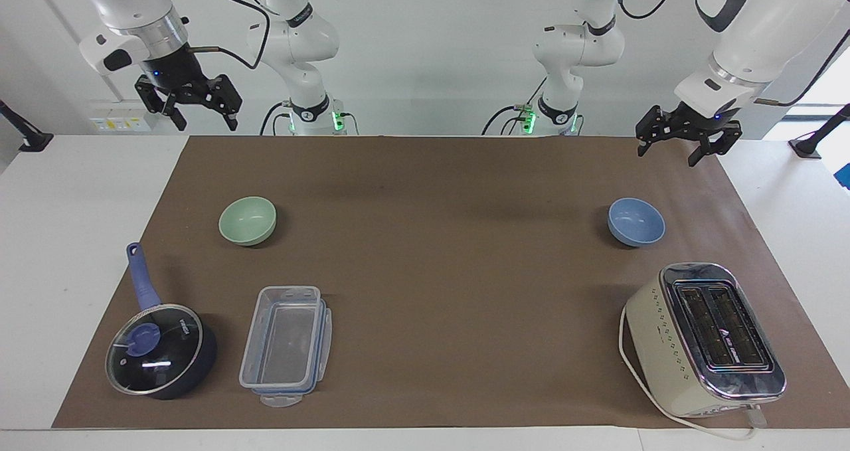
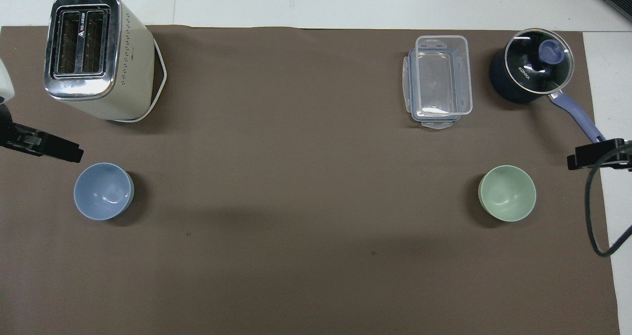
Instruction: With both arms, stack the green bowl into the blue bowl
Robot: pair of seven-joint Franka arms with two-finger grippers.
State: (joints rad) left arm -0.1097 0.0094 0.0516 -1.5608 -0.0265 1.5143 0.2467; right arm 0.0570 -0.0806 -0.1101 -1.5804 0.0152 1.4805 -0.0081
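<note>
The green bowl stands upright and empty on the brown mat toward the right arm's end; it also shows in the overhead view. The blue bowl stands upright and empty toward the left arm's end, also seen from overhead. My right gripper hangs open and empty high over the mat's corner by the right arm's end, apart from the green bowl; its tip shows overhead. My left gripper hangs open and empty over the mat's edge near the blue bowl, not touching it; it shows overhead.
A cream toaster stands farther from the robots than the blue bowl. A clear plastic container and a dark-blue lidded saucepan lie farther out than the green bowl. The brown mat covers the table between the bowls.
</note>
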